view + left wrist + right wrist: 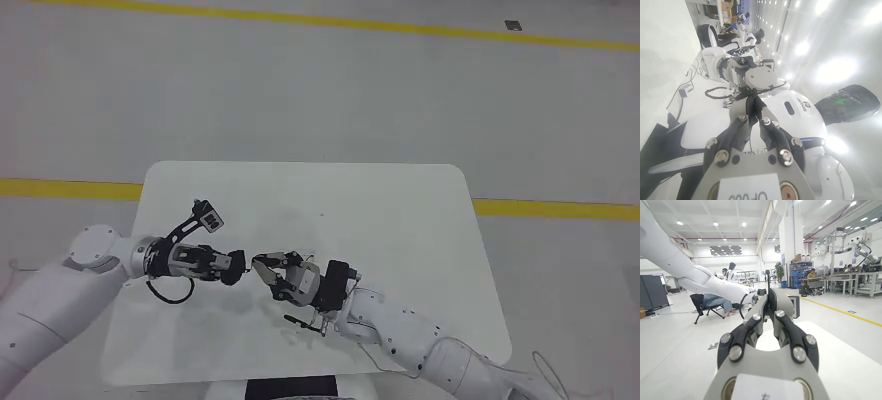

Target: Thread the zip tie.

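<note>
You'll find the left gripper (239,264) and right gripper (262,263) meeting tip to tip above the near left part of the white rounded-corner table (400,215). The thin black plastic zip tie (769,284) is pinched between both. Its strap trails back between the left gripper's fingers (737,112).

I see my left gripper (237,264) and right gripper (263,264) tip to tip above the left half of the white table (400,200), with the thin dark zip tie (250,260) between them.
</note>
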